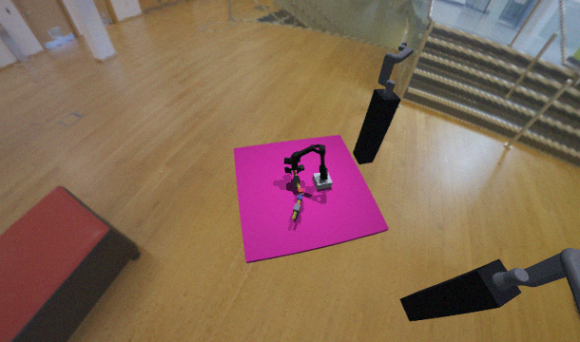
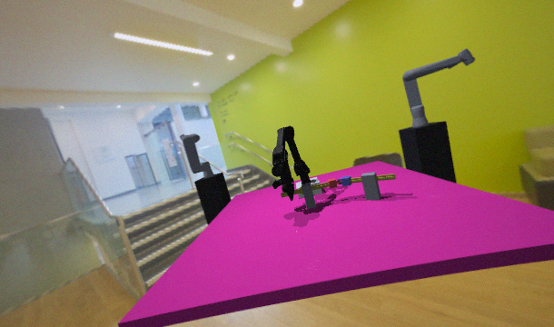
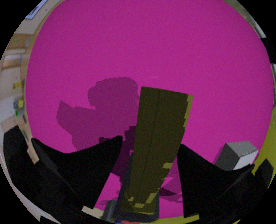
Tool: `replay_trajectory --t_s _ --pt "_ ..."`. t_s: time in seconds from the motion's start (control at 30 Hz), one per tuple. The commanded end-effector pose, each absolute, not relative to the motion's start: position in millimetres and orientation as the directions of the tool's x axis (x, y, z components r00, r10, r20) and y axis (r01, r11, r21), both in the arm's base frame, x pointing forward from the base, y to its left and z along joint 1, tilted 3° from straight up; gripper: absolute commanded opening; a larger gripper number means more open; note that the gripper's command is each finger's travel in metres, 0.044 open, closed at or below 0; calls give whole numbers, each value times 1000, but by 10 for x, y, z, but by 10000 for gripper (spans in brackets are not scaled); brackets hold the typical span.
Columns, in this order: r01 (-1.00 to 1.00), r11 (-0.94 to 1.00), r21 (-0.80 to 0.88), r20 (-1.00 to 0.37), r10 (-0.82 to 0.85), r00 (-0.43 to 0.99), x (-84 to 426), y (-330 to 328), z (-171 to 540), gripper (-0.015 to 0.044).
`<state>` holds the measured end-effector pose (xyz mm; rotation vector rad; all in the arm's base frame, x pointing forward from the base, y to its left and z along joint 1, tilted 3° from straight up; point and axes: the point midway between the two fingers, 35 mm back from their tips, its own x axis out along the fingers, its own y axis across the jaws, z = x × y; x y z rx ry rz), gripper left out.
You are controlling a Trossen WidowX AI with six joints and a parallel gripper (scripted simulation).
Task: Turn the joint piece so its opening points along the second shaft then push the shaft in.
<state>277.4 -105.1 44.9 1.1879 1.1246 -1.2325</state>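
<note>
The second shaft [image 2: 321, 185] [image 3: 161, 120], a square yellow bar, runs through the near grey block [image 2: 310, 196]. The joint's red piece [image 1: 299, 190] [image 2: 332, 183] and blue piece [image 1: 299, 197] [image 2: 345, 181] are on the end of the first shaft [image 1: 295, 216] [image 2: 387, 177], which passes through the far grey block [image 1: 297, 208] [image 2: 370, 187]. The red piece faces the second shaft's inner end and looks nearly in line with it; how deep the shaft sits is too small to tell. My gripper [image 3: 150, 144] is open, one finger on each side of the second shaft's outer part, with gaps visible.
The blocks stand on the magenta table top [image 1: 266, 237] [image 2: 259, 263]. My arm's pale base [image 1: 322, 181] [image 3: 239, 152] is beside the near block. Two grey arms on black pedestals [image 1: 377, 125] [image 2: 427, 152] stand off the table.
</note>
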Motion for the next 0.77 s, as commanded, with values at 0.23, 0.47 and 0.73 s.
replay_trajectory --t_s 0.23,0.47,0.73 --pt "999 -18 33 -997 -69 31 2776 -1050 449 440" --pt "999 -18 33 -997 -69 31 2776 -1050 449 440" --pt "999 -15 39 -997 -63 38 2765 -1025 741 440"
